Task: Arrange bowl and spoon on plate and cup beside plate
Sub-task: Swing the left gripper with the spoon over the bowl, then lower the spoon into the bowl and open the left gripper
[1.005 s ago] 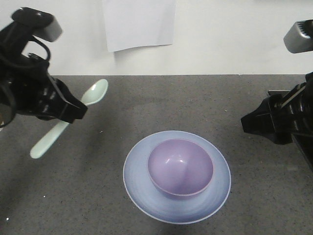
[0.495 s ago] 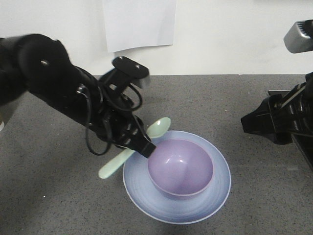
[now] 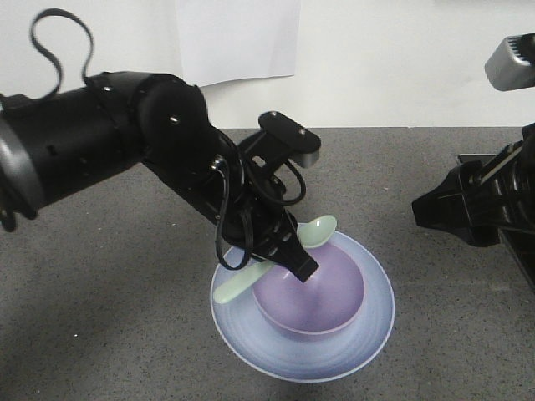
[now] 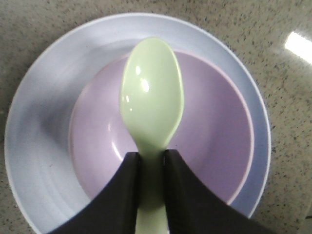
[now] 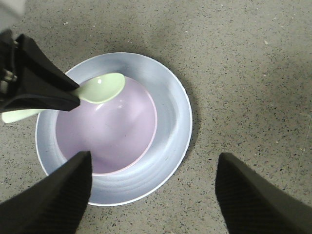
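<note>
spoon (image 4: 151,97) in l claw (image 4: 151,156), over bowl (image 4: 209,131)

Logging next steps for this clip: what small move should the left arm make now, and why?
Probably lower the small pale mint-green plastic spoon slightly into the round lavender-purple plastic bowl. The left gripper pinches the handle in its jaws, the scoop hangs above the bowl's hollow, and the bowl sits on the round pale blue plate.

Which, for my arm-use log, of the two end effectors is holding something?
The left end effector: it is shut on the green spoon over the purple bowl. The right end effector is open and empty.
</note>
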Tool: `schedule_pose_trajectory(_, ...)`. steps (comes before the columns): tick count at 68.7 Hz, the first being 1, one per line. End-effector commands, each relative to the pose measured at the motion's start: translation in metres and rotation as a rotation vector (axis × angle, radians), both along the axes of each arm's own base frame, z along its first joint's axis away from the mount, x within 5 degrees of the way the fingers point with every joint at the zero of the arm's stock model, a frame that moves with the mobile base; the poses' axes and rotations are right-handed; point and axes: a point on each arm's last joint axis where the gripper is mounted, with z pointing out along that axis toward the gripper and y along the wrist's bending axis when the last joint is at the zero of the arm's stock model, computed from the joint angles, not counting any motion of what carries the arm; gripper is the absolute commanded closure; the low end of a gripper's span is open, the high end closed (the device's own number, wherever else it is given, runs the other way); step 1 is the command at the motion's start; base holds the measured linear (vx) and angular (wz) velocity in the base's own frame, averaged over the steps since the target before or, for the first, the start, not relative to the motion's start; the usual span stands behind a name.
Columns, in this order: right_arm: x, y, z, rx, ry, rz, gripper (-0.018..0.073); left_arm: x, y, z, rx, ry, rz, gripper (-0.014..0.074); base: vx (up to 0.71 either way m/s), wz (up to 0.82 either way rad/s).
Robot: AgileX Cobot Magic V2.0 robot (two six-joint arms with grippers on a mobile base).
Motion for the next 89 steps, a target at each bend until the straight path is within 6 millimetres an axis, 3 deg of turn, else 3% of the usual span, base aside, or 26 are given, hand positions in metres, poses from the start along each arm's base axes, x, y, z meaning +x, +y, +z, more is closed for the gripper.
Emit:
schedule_pose_trajectory(1,-0.001,0.000,0.014,0.034,-0.079,-0.003,0.0042,-0.003,-0.001,0.019,-0.044,-0.041,0.010,0.0604,0.00,0.00)
schedule_pose_trajectory(15,-0.001,0.000,0.014,0.034,-0.079,-0.003,0.0042,0.002,-0.004,0.007,-0.008,-0.023,0.014,0.0604,0.00,0.00)
schedule_pose_trajectory(46,-0.001,-0.001,0.015,0.031,-0.082,-0.002,0.0042,0.005,-0.006,0.002,0.000,-0.015,0.014,0.0576,0.00,0.00)
schedule_pose_trajectory(89,-0.001,-0.001,0.015,0.032,-0.082,-0.003,0.0042,0.005,-0.006,0.002,0.000,-0.015,0.014,0.0272,0.00,0.00)
